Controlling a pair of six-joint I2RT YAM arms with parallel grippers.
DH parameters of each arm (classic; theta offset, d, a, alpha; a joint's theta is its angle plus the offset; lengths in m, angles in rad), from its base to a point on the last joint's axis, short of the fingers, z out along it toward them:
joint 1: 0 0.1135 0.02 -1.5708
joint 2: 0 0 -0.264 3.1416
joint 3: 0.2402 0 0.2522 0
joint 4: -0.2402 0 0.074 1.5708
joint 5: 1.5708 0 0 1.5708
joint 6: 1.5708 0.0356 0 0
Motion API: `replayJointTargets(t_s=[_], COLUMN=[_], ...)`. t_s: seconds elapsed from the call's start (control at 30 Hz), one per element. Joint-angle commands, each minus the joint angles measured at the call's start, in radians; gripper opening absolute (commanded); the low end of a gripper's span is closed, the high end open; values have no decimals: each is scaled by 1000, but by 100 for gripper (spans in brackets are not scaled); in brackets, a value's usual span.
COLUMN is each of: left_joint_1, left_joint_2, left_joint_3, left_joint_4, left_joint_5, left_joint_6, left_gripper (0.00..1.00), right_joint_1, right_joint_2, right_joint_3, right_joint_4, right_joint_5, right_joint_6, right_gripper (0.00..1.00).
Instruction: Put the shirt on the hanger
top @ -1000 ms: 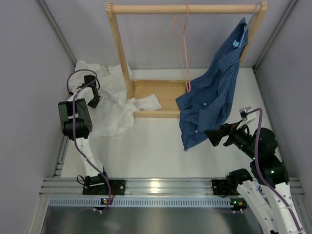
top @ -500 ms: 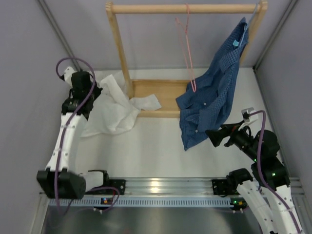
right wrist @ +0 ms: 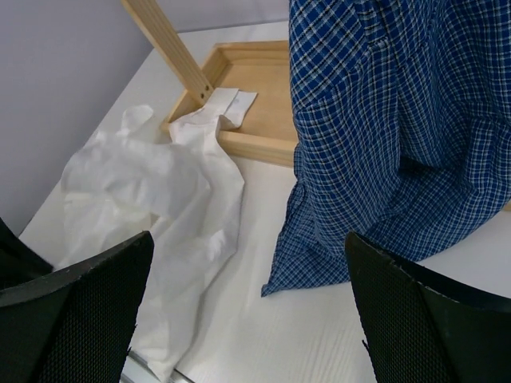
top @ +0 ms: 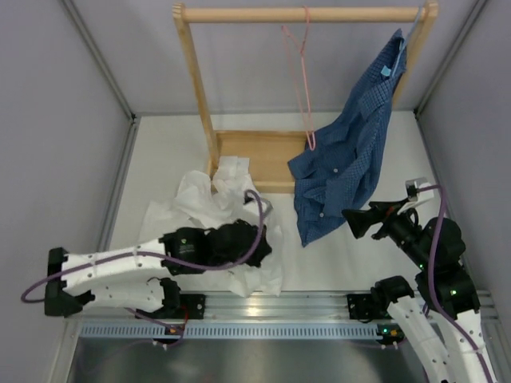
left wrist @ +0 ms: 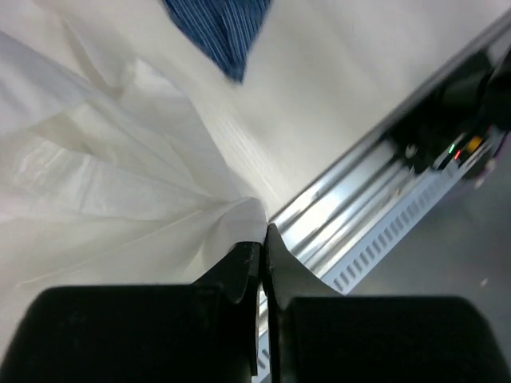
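Note:
The white shirt [top: 209,209] lies crumpled on the table at front left, one sleeve end still on the wooden rack base. My left gripper [top: 262,249] is raised over its near edge, shut on a fold of the shirt [left wrist: 96,183]; the jaws [left wrist: 261,229] pinch the fabric close to the front rail. The pink hanger [top: 299,80] hangs empty from the wooden rod. My right gripper [top: 355,223] is open and empty, hovering right of the shirts. In the right wrist view its gap [right wrist: 255,319] faces the white shirt [right wrist: 152,191].
A dark blue checked shirt [top: 351,159] hangs on a pale blue hanger at the rod's right end, its hem on the table [right wrist: 391,120]. The wooden rack [top: 196,80] has a tray base [top: 259,155]. The aluminium rail [left wrist: 359,207] runs along the near edge.
My left arm swung from the back left corner to the front middle, dragging the white shirt with it towards the near rail. The right arm barely moved.

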Motion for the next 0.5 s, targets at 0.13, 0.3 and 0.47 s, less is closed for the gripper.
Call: replayJointTargets(t_s=[0.13,0.3,0.47], left_joint_1=[-266,-271,-271], left_joint_2=[103,-41,-165], left_joint_3=[-76,-85,-45], left_joint_4=[235,138,-338], left_joint_5=[-70,-267,-666], left_joint_6=[-6,-30,-451], left_gripper=[3,98,98], right_joint_1=[12,10,29], right_joint_2=[33,83,97], right_joint_3=[-10,-71,-186], right_joint_4=[5,76,237], right_joint_5=[-110,-316,-509], right_joint_6=[6,25,93], right_gripper=[99,100,100])
